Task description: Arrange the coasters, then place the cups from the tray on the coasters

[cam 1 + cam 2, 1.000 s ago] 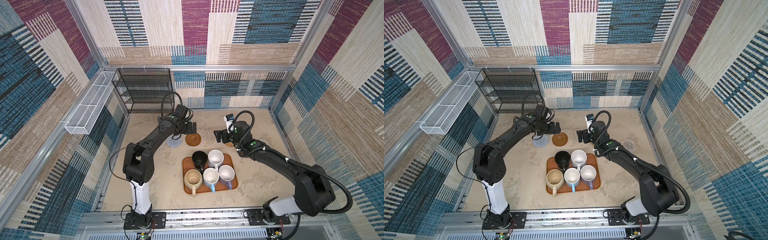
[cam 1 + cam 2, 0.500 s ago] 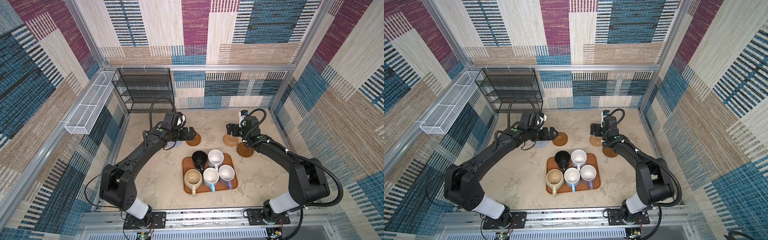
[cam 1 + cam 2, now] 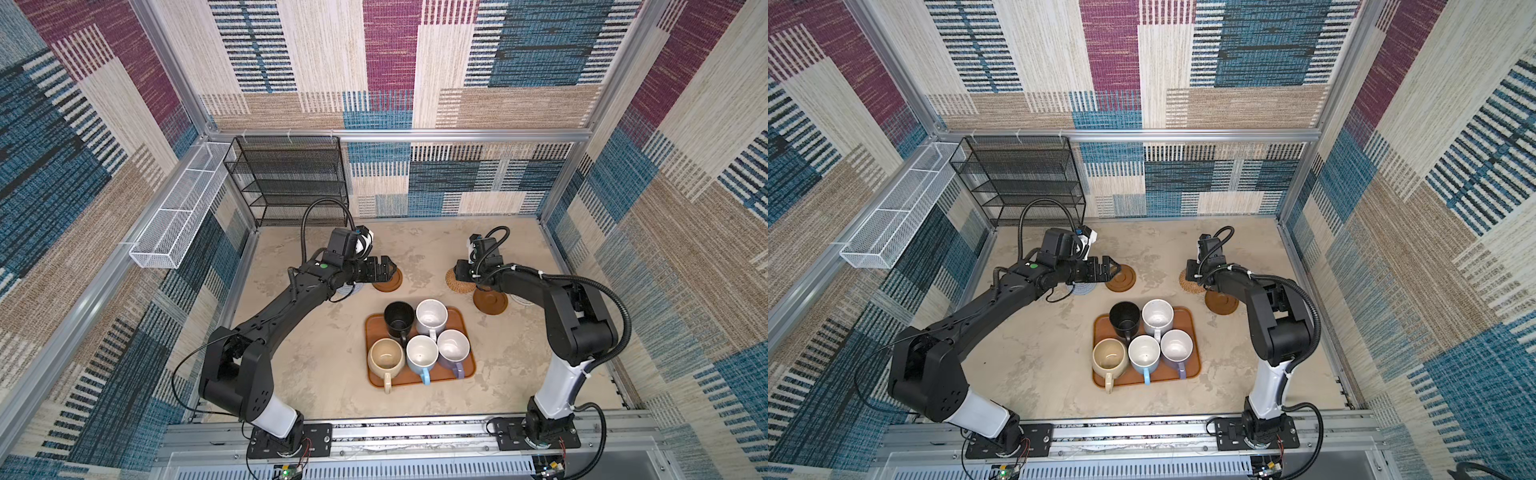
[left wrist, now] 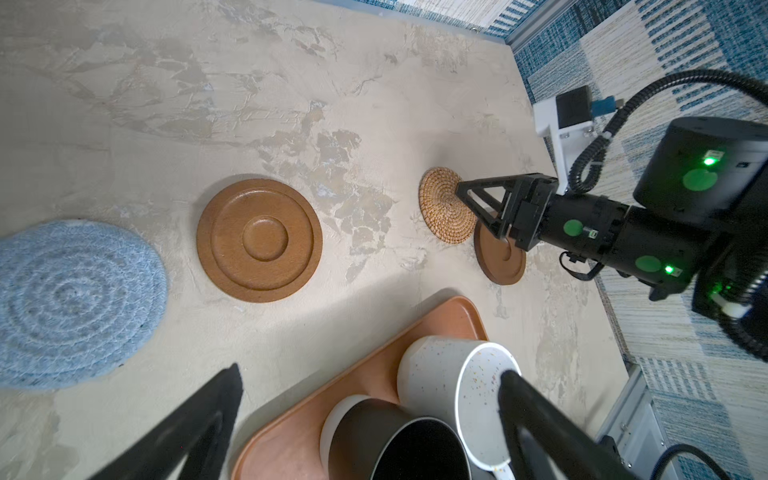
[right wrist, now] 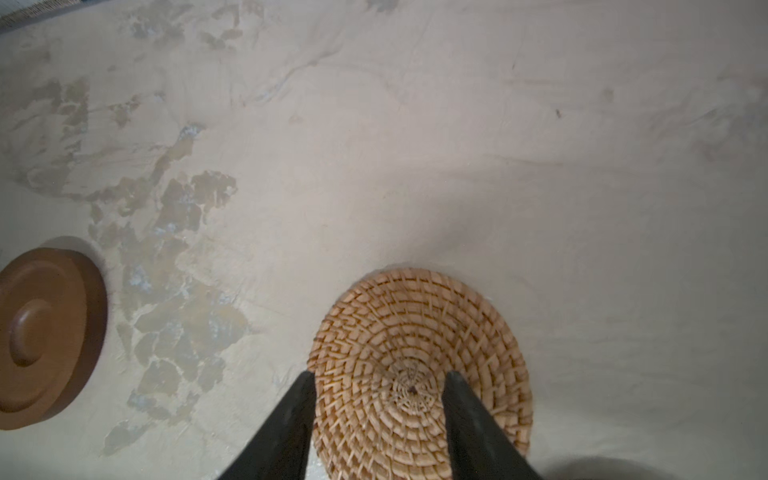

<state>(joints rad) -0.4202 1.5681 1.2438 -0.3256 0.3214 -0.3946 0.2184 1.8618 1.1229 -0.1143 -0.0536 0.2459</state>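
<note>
The orange-brown tray (image 3: 462, 318) carries several cups: black (image 3: 399, 320), white (image 3: 432, 318), beige (image 3: 386, 357), light blue (image 3: 422, 353) and lavender (image 3: 453, 351). Behind it on the table lie a blue-grey coaster (image 4: 70, 303), a brown coaster (image 3: 388, 280), a rattan coaster (image 5: 419, 332) and a second brown coaster (image 3: 490, 301). My left gripper (image 3: 390, 268) hangs wide open and empty high above the table by the first brown coaster. My right gripper (image 5: 378, 376) is low over the rattan coaster. Its jaws are partly apart, one fingertip at the rim and one near the centre.
A black wire shelf (image 3: 291, 183) stands at the back left corner. A white wire basket (image 3: 178, 216) hangs on the left wall. Patterned walls close the table in on three sides. The rattan coaster touches the second brown coaster.
My right gripper has come down over the rattan coaster and its jaws have narrowed. The left arm has raised its gripper a little, still open by the brown coaster.
</note>
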